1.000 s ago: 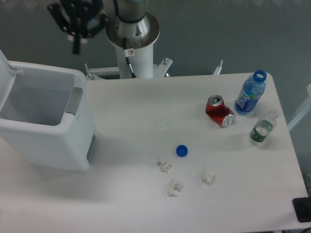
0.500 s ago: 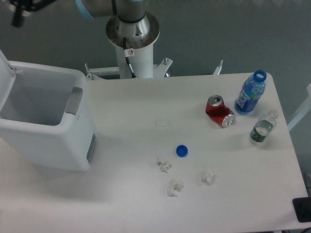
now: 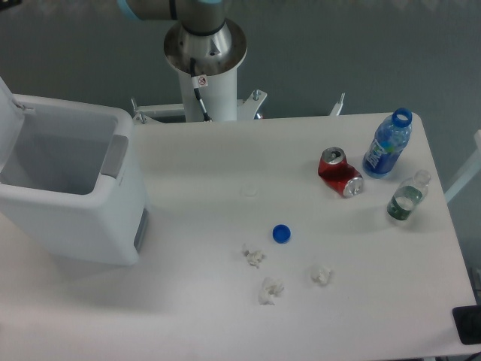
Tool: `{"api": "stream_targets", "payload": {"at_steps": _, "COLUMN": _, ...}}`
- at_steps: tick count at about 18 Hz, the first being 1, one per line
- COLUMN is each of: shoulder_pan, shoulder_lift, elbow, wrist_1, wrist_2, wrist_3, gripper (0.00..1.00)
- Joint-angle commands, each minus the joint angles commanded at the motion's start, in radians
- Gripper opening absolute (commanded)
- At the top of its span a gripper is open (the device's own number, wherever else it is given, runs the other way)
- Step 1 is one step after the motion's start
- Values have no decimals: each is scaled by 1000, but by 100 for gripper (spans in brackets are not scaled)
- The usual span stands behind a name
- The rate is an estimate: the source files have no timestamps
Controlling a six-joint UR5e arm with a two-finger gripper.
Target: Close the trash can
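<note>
The trash can [image 3: 83, 214] is a large white boxy bin standing on the left side of the table. It is open: its lid [image 3: 6, 101] stands raised at the left frame edge and the hollow inside shows from above. A grey latch strip [image 3: 114, 156] sits on the rim facing the table's middle. Of my gripper [image 3: 6, 4] only a dark sliver shows in the top-left corner, above and behind the bin, too little to read the jaws. The arm's blue-grey link [image 3: 146, 7] runs along the top edge.
The robot's base column [image 3: 204, 64] stands behind the table. A red soda can [image 3: 340, 173], a blue bottle [image 3: 388, 144] and a small clear bottle [image 3: 406, 197] sit at the right. A blue cap [image 3: 282, 233] and three crumpled paper bits [image 3: 269, 289] lie mid-table.
The gripper has swung left and up, from above the bin's far right corner to almost out of frame at the top left. The bin and the table objects have not moved.
</note>
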Motion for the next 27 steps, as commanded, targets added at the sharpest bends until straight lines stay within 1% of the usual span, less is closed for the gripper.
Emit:
{"api": "stream_targets", "payload": {"at_steps": 5, "shoulder_pan": -34, "shoulder_lift": -40, "elbow": 15, "wrist_1": 41, "wrist_2": 3, "wrist_3": -12, "gripper": 7}}
{"api": "stream_targets", "payload": {"at_steps": 9, "shoulder_pan": -48, "shoulder_lift": -58, "elbow": 19, "wrist_1": 41, "wrist_2": 9, "wrist_3": -11, "gripper": 7}}
{"api": "stream_targets", "payload": {"at_steps": 11, "shoulder_pan": -49, "shoulder_lift": -60, "elbow": 17, "wrist_1": 40, "wrist_2": 15, "wrist_3": -8, "gripper": 7}}
{"api": "stream_targets", "payload": {"at_steps": 15, "shoulder_pan": -66, "shoulder_lift": -60, "elbow": 17, "wrist_1": 38, "wrist_2": 93, "wrist_3": 0, "gripper": 7}}
{"api": "stream_targets", "payload": {"at_steps": 18, "shoulder_pan": -78, "shoulder_lift": -60, "elbow": 15, "wrist_1": 37, "wrist_2": 130, "wrist_3": 2, "gripper": 7}}
{"api": "stream_targets", "payload": {"at_steps": 27, "shoulder_pan": -94, "shoulder_lift": -58, "elbow": 11, "wrist_1": 20, "wrist_2": 205, "wrist_3": 0, "gripper": 7}}
